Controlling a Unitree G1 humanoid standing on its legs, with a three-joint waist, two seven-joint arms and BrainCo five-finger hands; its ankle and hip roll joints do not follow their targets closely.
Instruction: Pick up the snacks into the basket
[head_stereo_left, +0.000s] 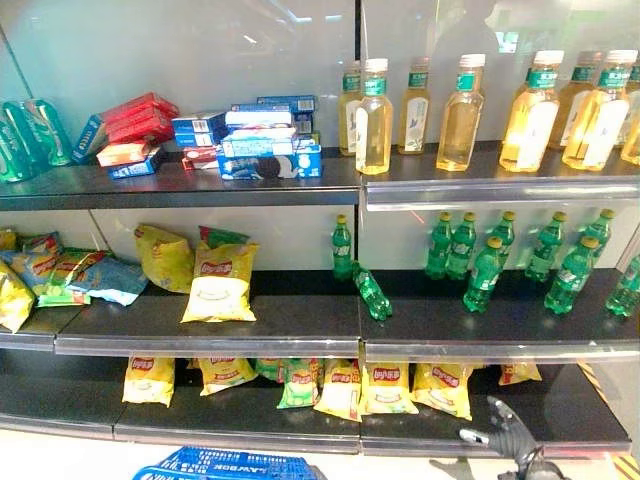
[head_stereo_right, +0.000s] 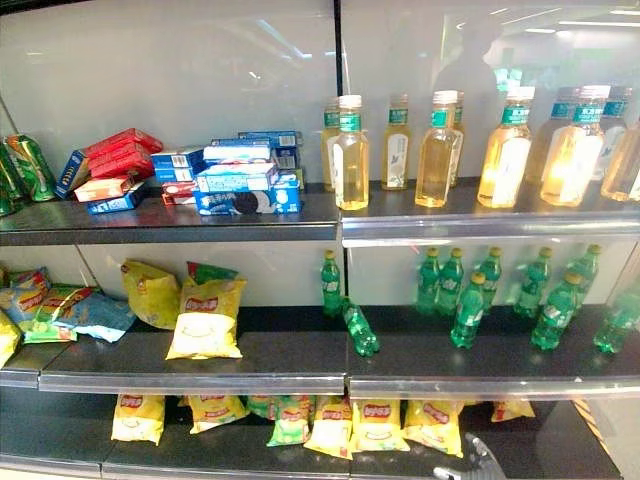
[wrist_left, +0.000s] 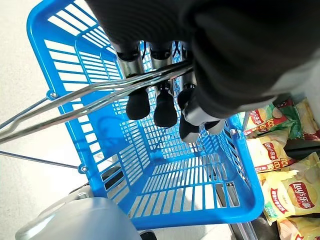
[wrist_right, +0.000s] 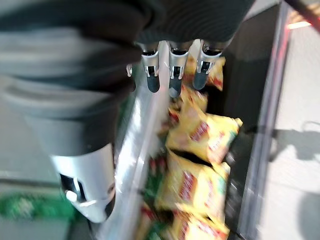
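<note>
Yellow snack bags (head_stereo_left: 385, 388) lie in a row on the bottom shelf, and more bags (head_stereo_left: 218, 285) lean on the middle shelf at the left. The blue basket (head_stereo_left: 235, 465) hangs low in front of the shelves. It is empty inside (wrist_left: 200, 200). My left hand (wrist_left: 165, 105) is curled round its wire handle (wrist_left: 90, 97). My right hand (head_stereo_left: 510, 435) hovers low at the right in front of the bottom shelf, near the rightmost bags. Its fingers (wrist_right: 172, 75) are straight and hold nothing, with the yellow bags (wrist_right: 202, 137) just past them.
Green bottles (head_stereo_left: 500, 260) stand on the middle shelf at the right, one (head_stereo_left: 372, 293) lying down. Yellow drink bottles (head_stereo_left: 460, 115) and stacked boxes (head_stereo_left: 250, 140) fill the top shelf. Each metal shelf edge (head_stereo_left: 300, 345) juts forward.
</note>
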